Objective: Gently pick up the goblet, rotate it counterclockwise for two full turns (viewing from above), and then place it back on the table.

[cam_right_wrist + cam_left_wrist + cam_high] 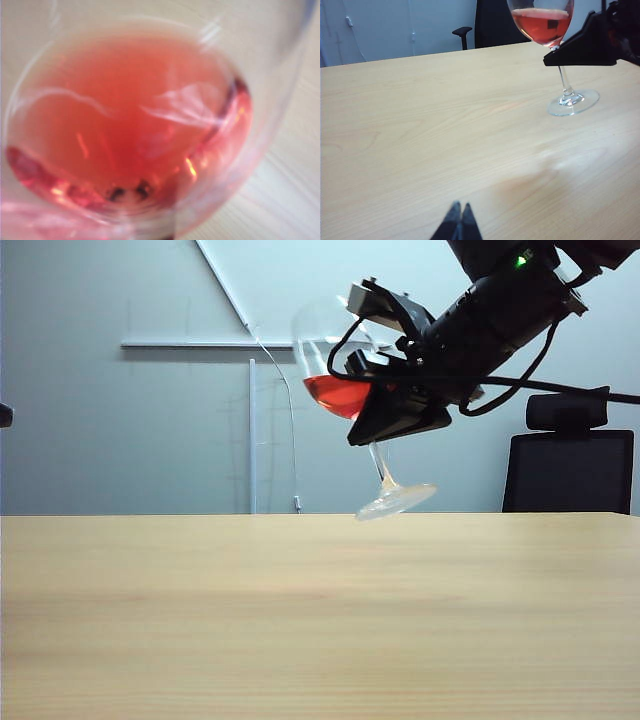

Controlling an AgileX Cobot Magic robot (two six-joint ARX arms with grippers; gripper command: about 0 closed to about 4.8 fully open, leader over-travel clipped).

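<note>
The right fingers (pixel 372 405) clamp the goblet (pixel 345 390) just under its bowl, stem tilted, foot clear above the worktop (pixel 300 620) toward its far edge, while the left fingers (pixel 458 220) rest closed, well apart.

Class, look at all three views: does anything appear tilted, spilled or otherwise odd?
The goblet, clamped just under the bowl by the right end effector, hangs tilted above the table, its foot slanted. No spill shows. The left end effector rests shut, apart.

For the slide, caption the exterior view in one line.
Right claw holds the tilted goblet of red liquid above the table.
</note>
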